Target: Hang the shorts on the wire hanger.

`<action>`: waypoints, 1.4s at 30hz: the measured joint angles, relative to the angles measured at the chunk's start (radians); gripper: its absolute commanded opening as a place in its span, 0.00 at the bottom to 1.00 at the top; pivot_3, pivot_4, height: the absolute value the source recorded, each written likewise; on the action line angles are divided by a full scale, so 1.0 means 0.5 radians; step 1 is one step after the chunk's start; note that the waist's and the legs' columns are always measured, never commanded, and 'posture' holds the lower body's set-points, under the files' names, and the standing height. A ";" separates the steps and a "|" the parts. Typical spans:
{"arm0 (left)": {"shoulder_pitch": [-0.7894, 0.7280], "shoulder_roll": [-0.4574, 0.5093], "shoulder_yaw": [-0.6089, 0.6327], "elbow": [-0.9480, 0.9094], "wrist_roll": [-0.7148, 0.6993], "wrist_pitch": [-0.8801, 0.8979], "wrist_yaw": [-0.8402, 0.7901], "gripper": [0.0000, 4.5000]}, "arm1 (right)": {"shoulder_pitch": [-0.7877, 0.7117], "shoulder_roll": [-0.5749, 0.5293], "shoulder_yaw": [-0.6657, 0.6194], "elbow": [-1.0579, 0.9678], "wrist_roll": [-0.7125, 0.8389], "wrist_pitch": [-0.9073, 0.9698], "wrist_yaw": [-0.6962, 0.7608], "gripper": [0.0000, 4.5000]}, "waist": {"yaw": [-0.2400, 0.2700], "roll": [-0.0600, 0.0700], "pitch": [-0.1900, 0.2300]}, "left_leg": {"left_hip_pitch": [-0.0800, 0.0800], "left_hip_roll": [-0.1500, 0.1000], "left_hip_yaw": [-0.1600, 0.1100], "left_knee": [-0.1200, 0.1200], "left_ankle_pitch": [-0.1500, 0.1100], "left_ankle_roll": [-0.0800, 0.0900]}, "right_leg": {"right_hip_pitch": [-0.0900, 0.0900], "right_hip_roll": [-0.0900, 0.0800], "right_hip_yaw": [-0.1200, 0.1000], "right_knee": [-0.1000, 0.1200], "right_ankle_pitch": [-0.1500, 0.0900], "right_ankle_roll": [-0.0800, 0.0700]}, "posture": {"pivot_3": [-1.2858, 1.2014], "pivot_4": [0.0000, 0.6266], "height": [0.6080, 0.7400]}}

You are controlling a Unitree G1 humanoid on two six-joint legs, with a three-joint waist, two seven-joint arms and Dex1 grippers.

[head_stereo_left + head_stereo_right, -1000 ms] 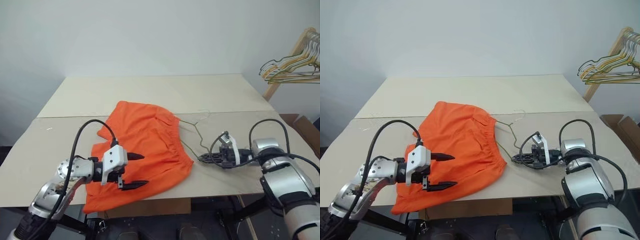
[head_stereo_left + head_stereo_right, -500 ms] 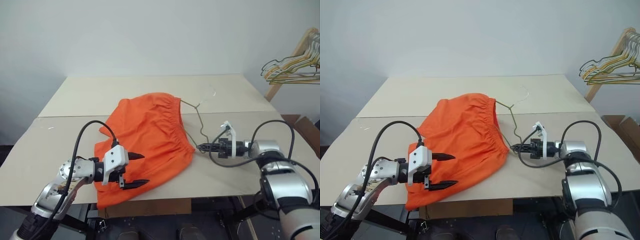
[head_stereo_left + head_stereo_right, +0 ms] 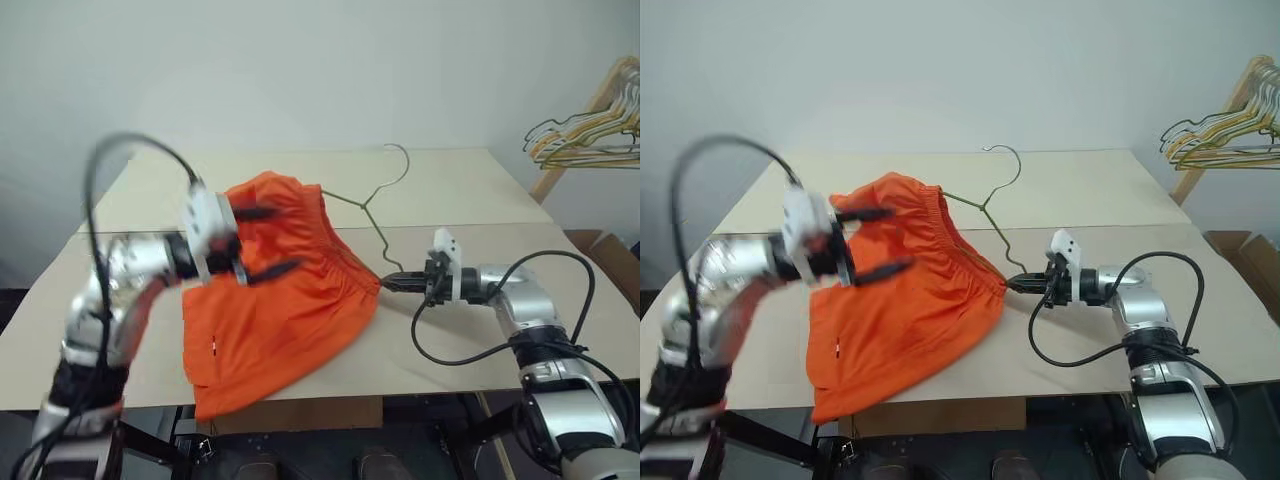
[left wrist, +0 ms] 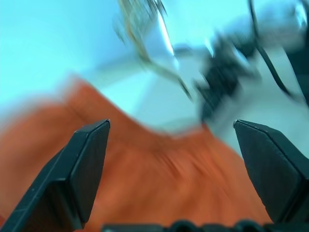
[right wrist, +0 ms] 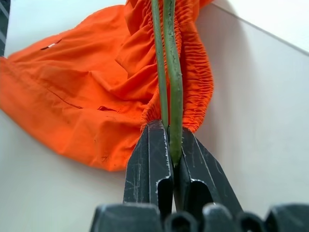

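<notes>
— Where do we find the shorts (image 3: 275, 300)?

— We see the orange fabric draped partly over the wire hanger (image 3: 372, 205), its gathered waistband bunched along the wire and the legs trailing down onto the beige tabletop (image 3: 480, 330) toward the near edge. The hanger stands tilted up off the surface, hook raised toward the far side.

— And the right gripper (image 3: 392, 282)?

— Its two black fingers are pressed together on a corner of the hanger; in the right wrist view we see the green-grey wire pinched between them, with the elastic waistband just beyond.

— The left gripper (image 3: 872, 243)?

— It hangs above the shorts near the upper waistband, fingers spread wide and holding nothing.

— Anything else we can report?

— A bunch of coloured wire hangers (image 3: 585, 135) hangs on a wooden rack at the far right, well apart from the tabletop.
</notes>
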State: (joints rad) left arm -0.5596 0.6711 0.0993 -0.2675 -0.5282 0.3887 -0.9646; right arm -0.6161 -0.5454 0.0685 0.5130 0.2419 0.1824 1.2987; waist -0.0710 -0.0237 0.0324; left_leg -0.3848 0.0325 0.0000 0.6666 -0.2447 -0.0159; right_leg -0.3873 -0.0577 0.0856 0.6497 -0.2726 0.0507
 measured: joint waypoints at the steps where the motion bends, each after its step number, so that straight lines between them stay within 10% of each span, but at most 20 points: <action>1: -0.100 0.016 0.023 0.039 -0.049 0.046 -0.005 0.98 | 0.006 -0.004 0.010 -0.036 -0.025 -0.001 -0.019 0.00 | -0.006 0.000 0.000 | 0.000 0.000 0.000 0.000 0.000 0.000 | 0.000 0.000 0.000 0.000 0.000 0.000 | 0.49 0.00 1.00; 10: -0.516 0.330 -0.294 0.733 0.233 -0.045 -0.537 0.98 | 0.052 -0.017 0.144 -0.141 -0.200 -0.071 -0.154 0.00 | -0.063 0.000 0.000 | 0.000 0.000 -0.002 -0.001 0.000 0.000 | 0.000 0.003 -0.002 0.001 0.000 0.000 | 0.49 0.00 1.00; 19: -0.904 0.251 -0.723 1.659 0.722 -0.557 -1.142 0.98 | 0.054 -0.003 0.299 -0.172 -0.408 -0.220 -0.289 0.00 | -0.073 0.000 0.000 | -0.004 0.000 -0.002 0.000 0.000 0.000 | -0.002 0.002 -0.003 -0.002 0.000 0.000 | 0.48 0.00 1.00; 35: -1.072 -0.019 -0.842 2.349 1.054 -0.871 -1.285 0.01 | 0.032 0.002 0.325 -0.282 -0.480 -0.225 -0.336 0.00 | -0.122 0.000 0.000 | -0.006 0.000 -0.004 0.001 0.000 0.001 | -0.003 0.002 -0.003 -0.001 -0.001 0.001 | 0.48 0.00 1.00; 42: -1.072 -0.040 -0.830 2.388 1.113 -0.915 -1.249 0.01 | 0.032 0.002 0.326 -0.282 -0.484 -0.220 -0.335 0.00 | -0.118 0.000 0.000 | -0.007 0.000 -0.004 0.001 0.000 0.001 | -0.003 0.001 -0.003 0.000 -0.001 0.001 | 0.49 0.00 1.00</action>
State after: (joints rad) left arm -1.0953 0.6513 -0.3159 0.9266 0.0284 -0.0686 -1.5892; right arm -0.6002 -0.5442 0.2315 0.3722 -0.0001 0.0725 1.1314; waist -0.1299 -0.0236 0.0326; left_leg -0.3881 0.0324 -0.0021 0.6673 -0.2447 -0.0156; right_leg -0.3891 -0.0572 0.0839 0.6497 -0.2730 0.0510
